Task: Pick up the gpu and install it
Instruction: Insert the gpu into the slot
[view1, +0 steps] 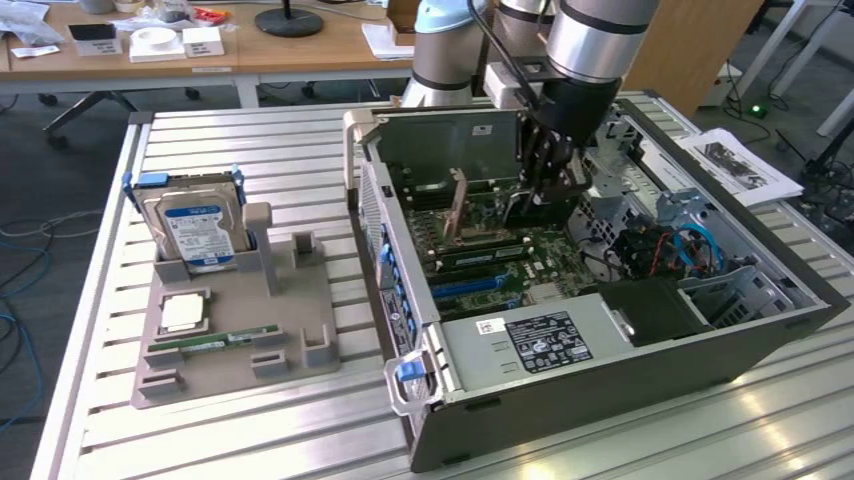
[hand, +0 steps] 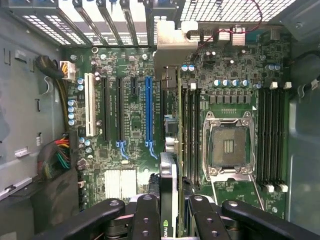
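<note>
gpu (hand: 167, 165) stands edge-on inside the computer case (view1: 601, 380), pinched between the fingers of my pincer (hand: 171, 212). It hangs over the motherboard (hand: 225, 75), just beside the long blue slot (hand: 148, 110). Its silver bracket (hand: 172, 55) is still short of the rear openings. Whether the card's edge is seated, I cannot tell. To do this well, I judge, I want the card square to its slot, the bracket lined up with its opening, and pressure straight and even, never rocked.
</note>
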